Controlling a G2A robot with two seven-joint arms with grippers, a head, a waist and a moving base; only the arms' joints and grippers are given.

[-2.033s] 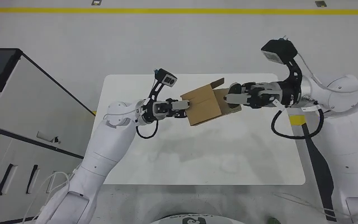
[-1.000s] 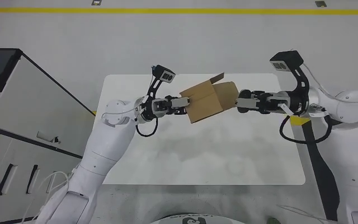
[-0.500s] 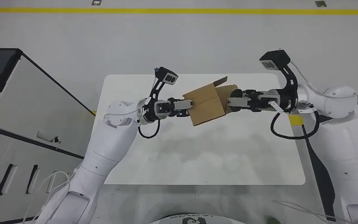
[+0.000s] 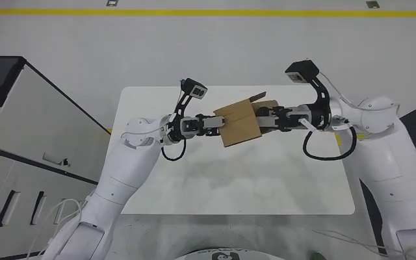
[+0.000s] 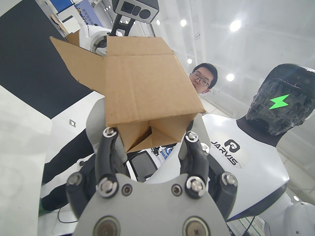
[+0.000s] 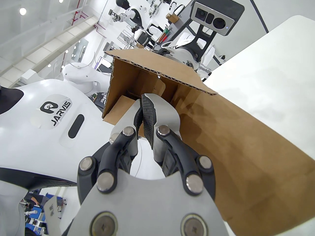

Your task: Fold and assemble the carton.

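Carton lay on its side over the far middle of the surface, between my two arms. My left end effector was clamped across its folded end, one finger on each side. My right end effector had its fingers pressed together, tip poked into the open end.

My carton is plain brown cardboard, and its cut edges show a wavy corrugated pattern. My right gripper is silver-grey metal with black linkage, and its black pads carry a fine cross-hatched texture. My left gripper is the same silver-grey and black. The table is white. A yellow line crosses the pale grey floor.
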